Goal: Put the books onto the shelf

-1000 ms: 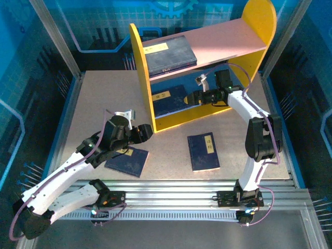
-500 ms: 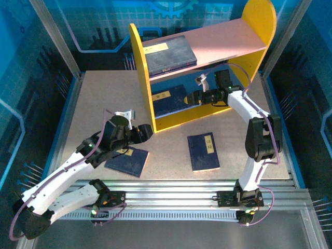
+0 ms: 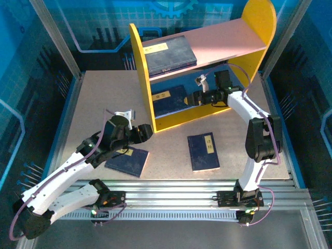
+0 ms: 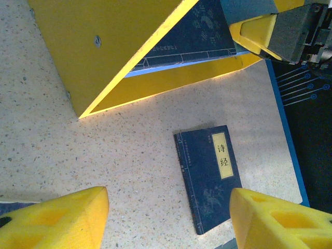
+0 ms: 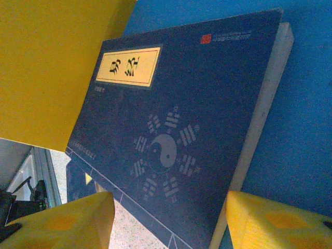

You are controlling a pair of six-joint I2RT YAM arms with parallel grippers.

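Thin navy books [image 3: 206, 151] bear yellow labels on their covers.

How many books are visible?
4: upper book on the pink board, lower book on the blue board, middle book on the table, left book partly under the left arm. Others may be hidden.

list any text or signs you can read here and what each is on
"诗经": yellow label of the tabletop book.
Yin-yang ringed by trigrams, a sign with no words: cover of the lower-shelf book.
That book's title strip: "易经"; its red seal: too blurred to read.
Cover strip of the upper-shelf book: too small.
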